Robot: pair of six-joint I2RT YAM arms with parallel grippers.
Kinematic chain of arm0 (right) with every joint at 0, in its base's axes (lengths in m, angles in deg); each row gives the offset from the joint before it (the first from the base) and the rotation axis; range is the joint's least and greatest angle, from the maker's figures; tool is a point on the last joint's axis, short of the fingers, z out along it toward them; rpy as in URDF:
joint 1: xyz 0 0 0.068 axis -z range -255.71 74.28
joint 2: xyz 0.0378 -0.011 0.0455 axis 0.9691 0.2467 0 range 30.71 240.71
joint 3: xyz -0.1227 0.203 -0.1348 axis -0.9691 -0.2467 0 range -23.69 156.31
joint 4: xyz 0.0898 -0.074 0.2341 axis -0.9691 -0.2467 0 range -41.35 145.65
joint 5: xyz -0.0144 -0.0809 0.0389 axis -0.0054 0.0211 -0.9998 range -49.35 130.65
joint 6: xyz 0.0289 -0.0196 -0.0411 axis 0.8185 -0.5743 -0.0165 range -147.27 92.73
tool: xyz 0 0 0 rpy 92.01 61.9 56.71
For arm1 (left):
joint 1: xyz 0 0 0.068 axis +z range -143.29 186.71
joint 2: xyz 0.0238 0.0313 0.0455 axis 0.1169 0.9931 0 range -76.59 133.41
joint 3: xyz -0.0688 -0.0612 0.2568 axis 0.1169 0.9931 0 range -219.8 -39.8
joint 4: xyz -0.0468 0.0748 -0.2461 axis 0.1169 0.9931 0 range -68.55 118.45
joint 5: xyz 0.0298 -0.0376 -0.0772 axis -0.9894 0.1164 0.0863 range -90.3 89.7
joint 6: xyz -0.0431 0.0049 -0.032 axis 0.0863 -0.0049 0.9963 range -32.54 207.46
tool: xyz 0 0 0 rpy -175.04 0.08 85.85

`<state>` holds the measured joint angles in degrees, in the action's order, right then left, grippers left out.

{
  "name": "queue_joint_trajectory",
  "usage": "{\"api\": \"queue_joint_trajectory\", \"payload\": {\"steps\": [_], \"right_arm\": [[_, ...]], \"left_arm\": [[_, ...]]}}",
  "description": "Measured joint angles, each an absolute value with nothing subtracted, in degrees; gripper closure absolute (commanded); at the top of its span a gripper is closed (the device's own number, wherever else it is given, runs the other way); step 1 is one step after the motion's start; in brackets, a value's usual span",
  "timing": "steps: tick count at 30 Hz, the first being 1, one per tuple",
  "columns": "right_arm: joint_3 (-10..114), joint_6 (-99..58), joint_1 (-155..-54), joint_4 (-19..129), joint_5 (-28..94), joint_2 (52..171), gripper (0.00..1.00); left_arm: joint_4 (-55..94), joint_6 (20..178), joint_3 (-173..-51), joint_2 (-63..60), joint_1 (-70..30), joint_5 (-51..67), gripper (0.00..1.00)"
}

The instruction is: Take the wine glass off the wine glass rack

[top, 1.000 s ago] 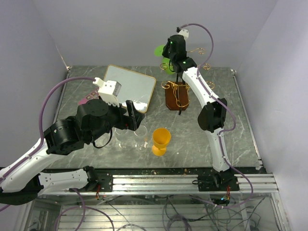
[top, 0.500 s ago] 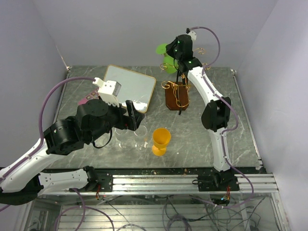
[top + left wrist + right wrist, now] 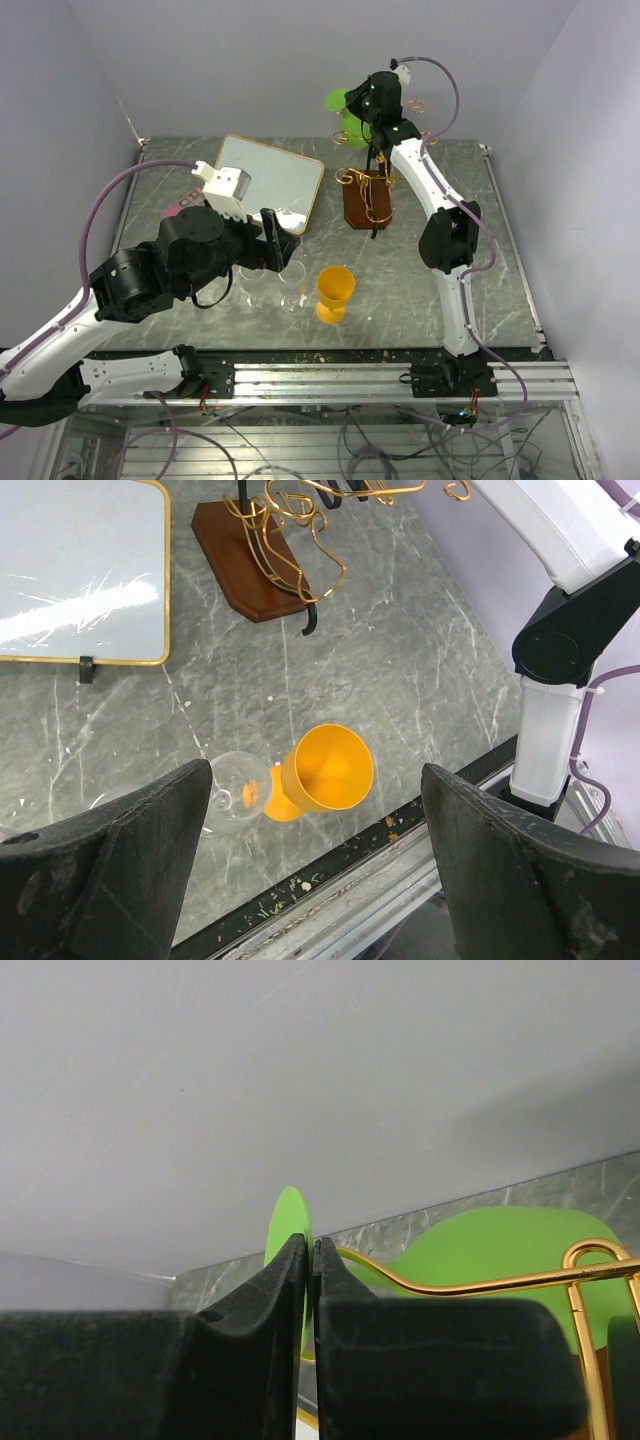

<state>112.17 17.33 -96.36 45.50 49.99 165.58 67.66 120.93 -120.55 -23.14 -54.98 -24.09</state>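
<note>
The right pincer (image 3: 362, 112) reaches over the far edge of the grey marble worktop (image 3: 500, 250), raised at the top of the wine glass rack (image 3: 368, 195). In its wrist view the pincer (image 3: 308, 1250) is closed tight, with a sliver of green showing between the two pads, so it grips the green wine glass (image 3: 480, 1245) close to its round foot. That glass (image 3: 338, 100) hangs on its side among the rack's gold wire arms (image 3: 480, 1282), at the far middle of the scene. The rack's brown wooden base stands on the worktop just below it.

The left pincer (image 3: 275, 235) hovers over the near left of the worktop with its jaws spread wide and nothing between them. Beneath it stand an orange goblet (image 3: 325, 770) and, close to its left side, a clear glass (image 3: 238, 798). A gold-rimmed board (image 3: 268, 180) lies to the rack's left.
</note>
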Motion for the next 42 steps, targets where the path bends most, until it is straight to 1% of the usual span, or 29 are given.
{"api": "queue_joint_trajectory", "payload": {"steps": [9,21,26,33,42], "right_arm": [[111.1,18.5,-96.0,45.0,51.0,163.9,1.00],[102.4,22.1,-95.4,45.3,50.1,155.4,1.00],[100.7,23.4,-95.1,45.1,48.5,154.5,1.00],[99.2,24.6,-94.8,45.0,43.6,154.0,1.00],[99.1,27.6,-94.5,46.2,31.2,153.8,1.00]], "left_arm": [[67.7,121.0,-120.6,-23.1,-55.0,-24.1,0.04],[67.7,121.5,-120.6,-23.1,-55.0,-24.0,0.04],[67.7,121.6,-120.6,-23.1,-55.0,-24.0,0.04],[67.6,121.6,-120.6,-23.1,-55.0,-24.0,0.04],[67.6,121.6,-120.6,-22.9,-55.0,-23.8,0.04]]}}
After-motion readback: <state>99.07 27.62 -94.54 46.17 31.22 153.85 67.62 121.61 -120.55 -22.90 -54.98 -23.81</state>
